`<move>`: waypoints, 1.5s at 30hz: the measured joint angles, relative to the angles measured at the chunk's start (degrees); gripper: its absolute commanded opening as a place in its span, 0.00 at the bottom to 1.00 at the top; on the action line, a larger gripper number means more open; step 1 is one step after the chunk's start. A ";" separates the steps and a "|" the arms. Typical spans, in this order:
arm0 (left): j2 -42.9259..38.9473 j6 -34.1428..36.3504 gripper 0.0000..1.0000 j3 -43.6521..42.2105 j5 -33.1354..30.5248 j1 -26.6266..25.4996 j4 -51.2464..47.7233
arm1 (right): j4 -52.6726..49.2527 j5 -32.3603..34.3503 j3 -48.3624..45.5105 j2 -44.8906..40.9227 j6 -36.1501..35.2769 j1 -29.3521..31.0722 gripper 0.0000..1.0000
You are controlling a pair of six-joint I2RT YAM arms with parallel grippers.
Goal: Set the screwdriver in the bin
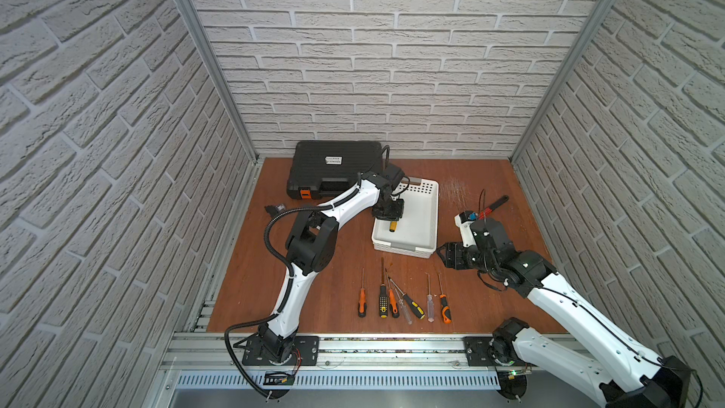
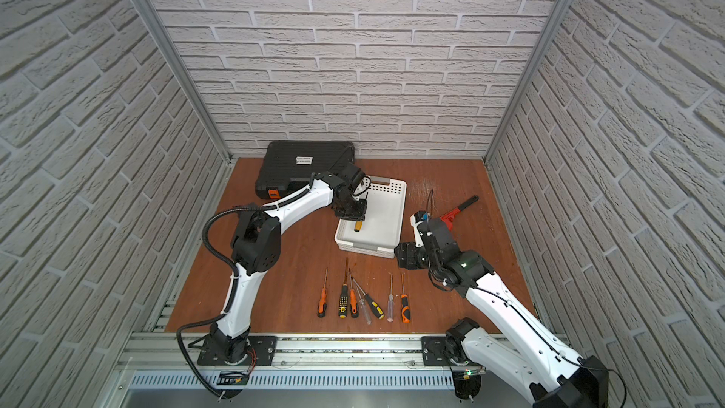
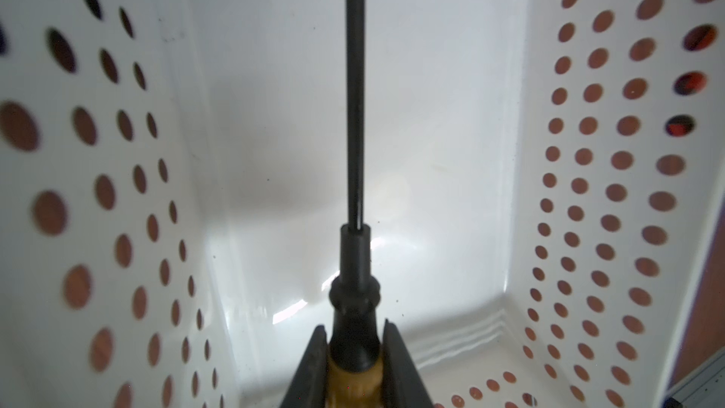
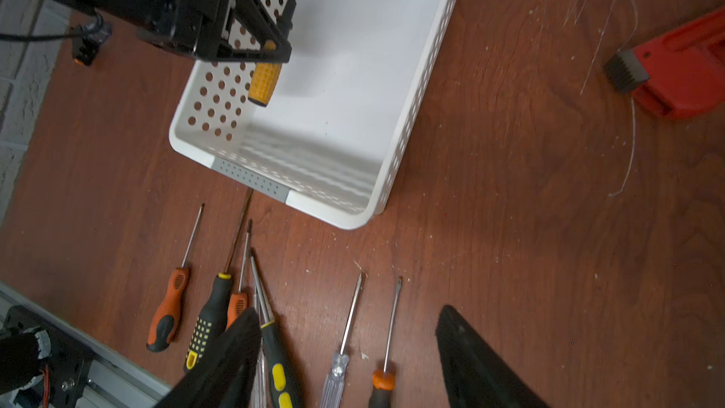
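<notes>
A screwdriver [image 1: 392, 225] with a yellow ribbed handle [image 4: 265, 80] and a dark shaft [image 3: 355, 111] is clamped in my left gripper [image 1: 391, 218], which is shut on it. It is held over the left side of the white perforated bin [image 1: 404, 250], with the shaft pointing along the bin toward its far end. In the left wrist view the two fingers [image 3: 314, 363] press on either side of the handle, between the bin's holed walls [image 3: 608, 190]. My right gripper [image 1: 440, 255] stands open and holds nothing, above the table by the bin's near right corner.
Several screwdrivers [image 1: 404, 300] lie in a row on the brown table in front of the bin, partly under my right gripper [image 4: 349, 310]. A black tool case [image 1: 333, 166] sits at the back left. A red pipe wrench [image 1: 492, 208] lies right of the bin.
</notes>
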 measured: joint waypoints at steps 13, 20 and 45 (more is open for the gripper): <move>1.49 -3.45 0.19 -2.99 -1.92 -0.20 1.95 | -6.51 2.71 -3.72 1.01 6.56 10.14 0.70; 0.81 -4.31 0.40 -4.09 -2.51 -0.50 3.54 | -7.91 2.97 -5.70 2.05 9.46 13.81 0.69; -34.93 -3.48 0.48 -28.02 -12.22 -0.70 9.16 | -8.59 3.19 -10.43 8.61 15.37 18.71 0.50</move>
